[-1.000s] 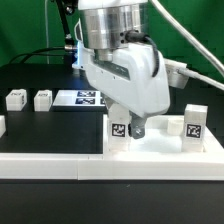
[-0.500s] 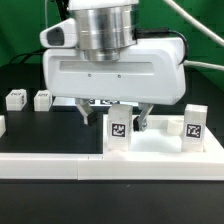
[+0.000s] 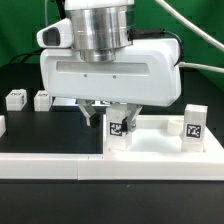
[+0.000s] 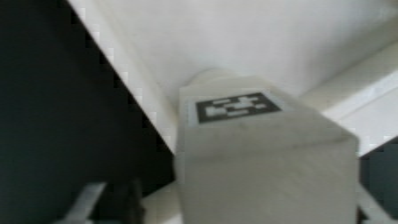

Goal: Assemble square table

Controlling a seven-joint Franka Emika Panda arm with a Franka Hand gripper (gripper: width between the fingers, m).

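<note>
- Jaws of the gripper (image 3: pixel 111 114) stand apart at a middling width, wider than the leg post (image 3: pixel 118 129) beneath them
- One of the fingers (image 3: pixel 93 113) hangs clear of that leg post on the exterior view's left; the other sits at the post's upper corner on the exterior view's right, and I cannot tell whether it touches
- Nothing is lifted: the leg post stands upright with its base down on the white slab (image 3: pixel 158 143)
- It stands at the slab's end on the exterior view's left, with its black-and-white tag (image 3: pixel 118 128) facing the camera
- At the slab's other end, on the exterior view's right and well apart from the first, a second leg post (image 3: pixel 194 124) stands upright and also shows a tag
- The gripper's broad white body hangs low over the slab and hides most of what lies behind it
- Two small leg pieces (image 3: pixel 15 99) lie side by side on the black table (image 3: pixel 30 130), far off on the exterior view's left
- Along the front, a long white rail (image 3: pixel 50 166) runs just before the slab
- From the wrist, the leg post (image 4: pixel 249 160) fills much of the picture with its tag up, against a flat white surface; the fingers are too blurred there to judge
</note>
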